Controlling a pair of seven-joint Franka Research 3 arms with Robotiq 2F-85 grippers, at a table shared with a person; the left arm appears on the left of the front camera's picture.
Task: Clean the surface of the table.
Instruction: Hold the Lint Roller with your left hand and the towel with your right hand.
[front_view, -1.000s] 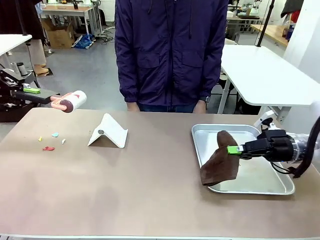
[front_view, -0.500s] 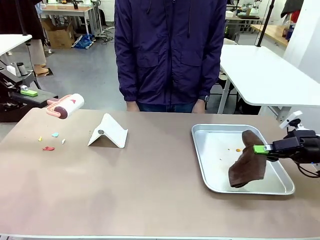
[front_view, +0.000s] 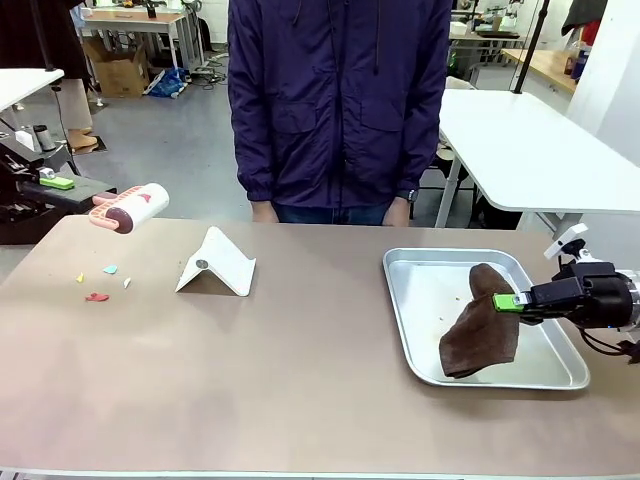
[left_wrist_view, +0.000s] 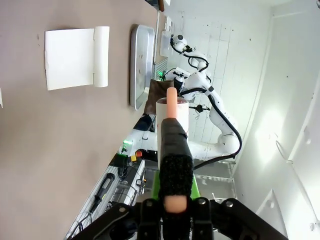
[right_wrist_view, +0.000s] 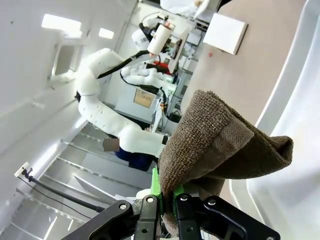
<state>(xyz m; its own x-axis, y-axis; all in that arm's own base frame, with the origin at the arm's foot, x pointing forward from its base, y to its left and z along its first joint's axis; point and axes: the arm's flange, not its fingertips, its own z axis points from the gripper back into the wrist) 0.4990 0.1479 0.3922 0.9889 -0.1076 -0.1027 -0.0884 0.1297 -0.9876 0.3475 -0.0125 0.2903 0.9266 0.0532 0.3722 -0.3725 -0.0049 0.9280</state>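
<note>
Presently, the table (front_view: 300, 370) lay across the whole front view, its matte brownish top running to a thin pale front edge. Judged rigid, flat and fixed, it offered nothing to take hold of; it would be worked by pressing a tool across its surface.

The right gripper (front_view: 508, 301) was clamped on a brown cloth (front_view: 480, 325), pinched at its upper fold, with the rest hanging limp over the metal tray (front_view: 388, 290). The cloth looked soft, light and inclined to drag. The left gripper (front_view: 72, 188) was closed on the handle of a lint roller (front_view: 130, 207), held clear of the surface at the far left corner.

Small coloured scraps (front_view: 97, 296) lay near the left edge, well apart from the tray. A white folded card (front_view: 218, 263) stood between the scraps and the tray.

The tray's raised rim would probably catch the hanging cloth unless it was lifted over. The middle and front of the top gave open room for sweeping. A person stood at the far edge.
</note>
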